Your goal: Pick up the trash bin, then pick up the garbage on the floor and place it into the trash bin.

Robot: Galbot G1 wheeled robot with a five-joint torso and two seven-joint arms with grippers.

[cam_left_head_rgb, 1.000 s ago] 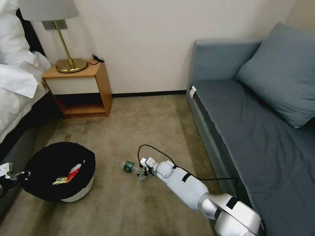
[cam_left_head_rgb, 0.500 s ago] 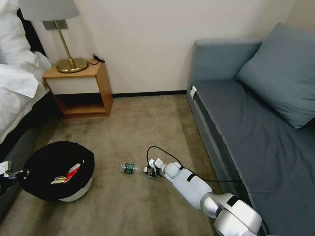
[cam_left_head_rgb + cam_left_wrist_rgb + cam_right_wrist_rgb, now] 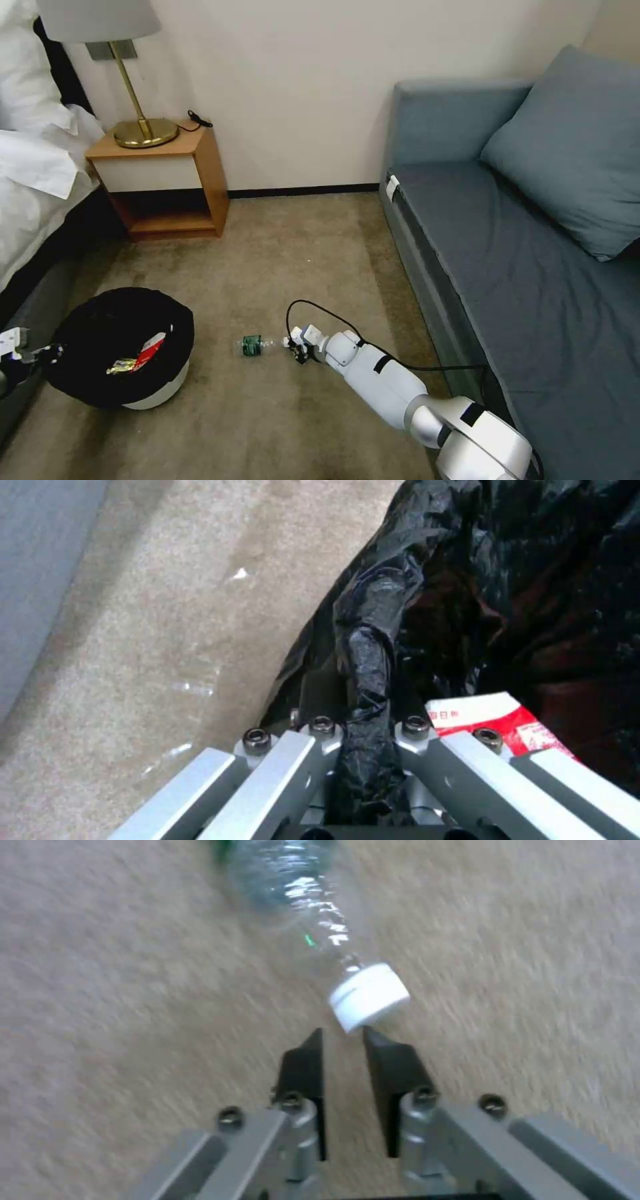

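The bin [image 3: 127, 350] sits on the carpet [image 3: 280, 253] by the bed [image 3: 27, 200], a red-and-white packet [image 3: 150, 348] and a gold wrapper [image 3: 121, 366] already inside. The left end effector [image 3: 363, 740] is clamped on its bagged rim. The bottle [image 3: 253, 345] lies on its side between the bin and the right end effector [image 3: 298, 349], which sits low at the cap [image 3: 369, 996], nearly closed and empty. The bottle looks light, thin-walled and prone to rolling; across the labelled body seems the surest hold.
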